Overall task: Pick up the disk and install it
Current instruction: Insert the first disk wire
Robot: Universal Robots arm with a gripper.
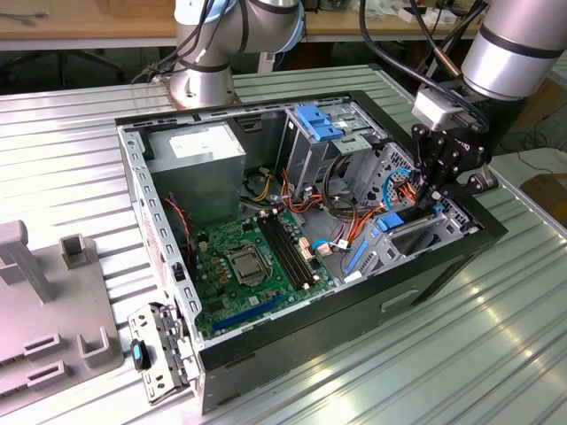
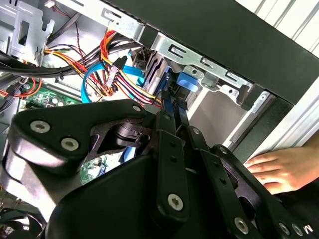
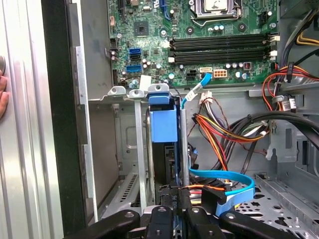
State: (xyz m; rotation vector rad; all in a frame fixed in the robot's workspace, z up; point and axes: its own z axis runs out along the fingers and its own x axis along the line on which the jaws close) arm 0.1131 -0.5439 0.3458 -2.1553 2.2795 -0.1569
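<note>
Black linkage bars and silver bolts of our gripper crowd the foreground in the second wrist view, the fingers drawn close together on the edge of the disk. In the first wrist view we see the disk standing on edge, a bright blue plastic carrier with a rounded tab at its far end, a dark slab showing beneath the blue; it sits down in a slot of the grey metal drive cage, between upright steel rails. From the exterior view, our gripper reaches down into the open computer case at its corner toward the exterior view's right, where a strip of the blue carrier shows below the fingers. Beside the slot lie a flat blue cable and bundles of orange and red wires, with the green motherboard beyond. A person's hand rests on the ribbed table outside the case wall.
</note>
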